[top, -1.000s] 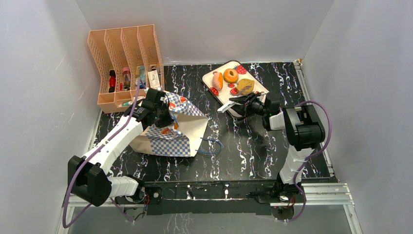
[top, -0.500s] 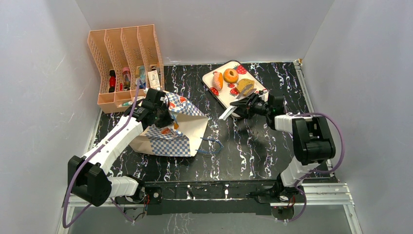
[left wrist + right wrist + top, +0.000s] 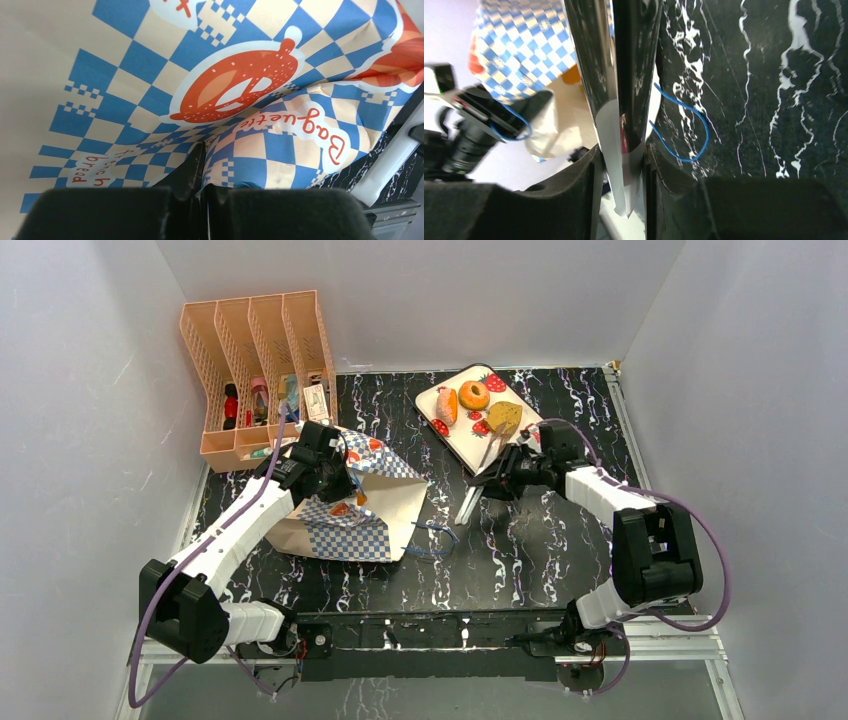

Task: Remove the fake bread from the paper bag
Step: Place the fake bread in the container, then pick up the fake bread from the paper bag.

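Fingers (image 3: 191,165) of the left gripper (image 3: 347,483) were pressed together, pinching a fold of the paper bag (image 3: 385,512) at its chequered band. Pads (image 3: 576,200) of the right gripper (image 3: 498,486) were clamped on one pair of metal tongs (image 3: 467,504), whose blades were drawn close together.

Count: two arms; one bag, lying in the left half of the desk (image 3: 560,540) with its mouth toward the right; three pieces of fake bread on one tray (image 3: 462,440) at the far edge, namely a long pink-and-orange roll (image 3: 441,406), a ring donut (image 3: 473,395) and a toast slice (image 3: 504,417); one four-slot file rack (image 3: 255,350) at the far left corner.

Compared with one second before, the right arm had swung off the tray's near corner, and the tongs pointed down at the bare desk between tray and bag. The left arm, the bag and the tray's contents had not moved.

The right wrist view looked into the bag's mouth, where an orange shape (image 3: 571,75) sat, too blurred to name, with a blue cord handle (image 3: 691,127) lying on the desk. Neither showed from the left wrist, which alone showed the pretzel print (image 3: 235,87) and the word "Baguette".
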